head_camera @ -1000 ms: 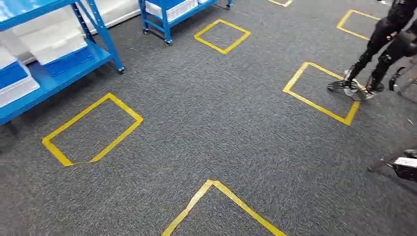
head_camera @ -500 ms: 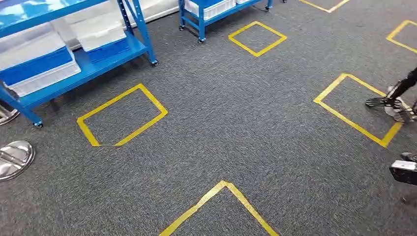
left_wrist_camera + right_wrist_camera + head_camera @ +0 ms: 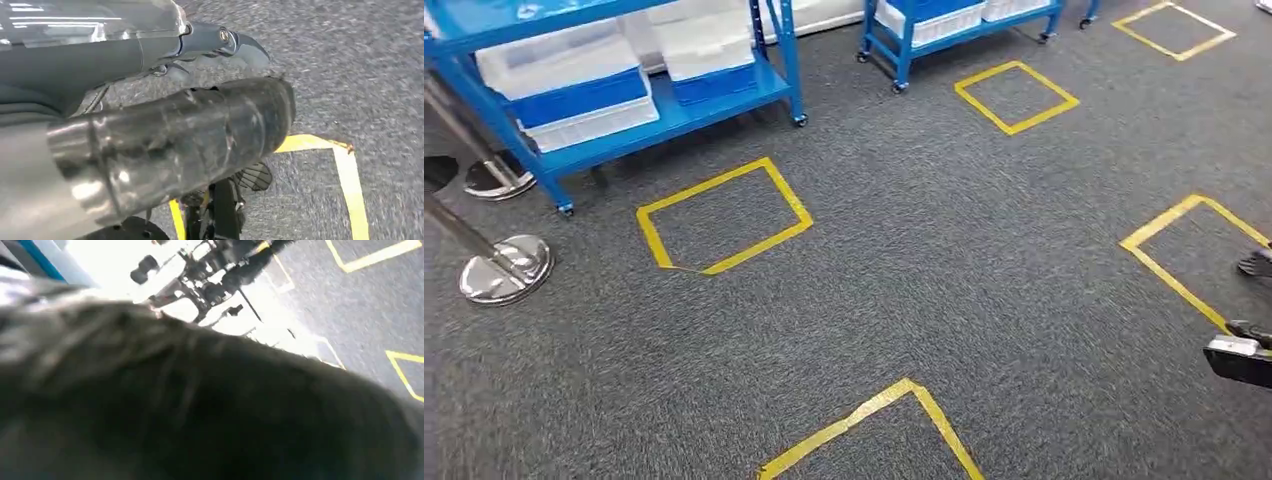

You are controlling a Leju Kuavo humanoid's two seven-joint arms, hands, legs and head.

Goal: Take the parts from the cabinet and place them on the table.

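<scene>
Grey carpet (image 3: 904, 270), yellow tape squares (image 3: 722, 215); blue shelving cart (image 3: 624, 75) with white bins (image 3: 574, 85) up left. Approach step, judged; next: close on cart. State of left hand: open; right hand: cannot tell.

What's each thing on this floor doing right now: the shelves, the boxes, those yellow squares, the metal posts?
Blue metal shelf rack: standing on castors, loaded.
White and blue plastic bins: stacked on the rack's lower shelf.
Second blue rack: standing, holding white bins.
Yellow tape square: stuck on the grey carpet, nothing inside.
Chrome post base: upright on the carpet.
</scene>
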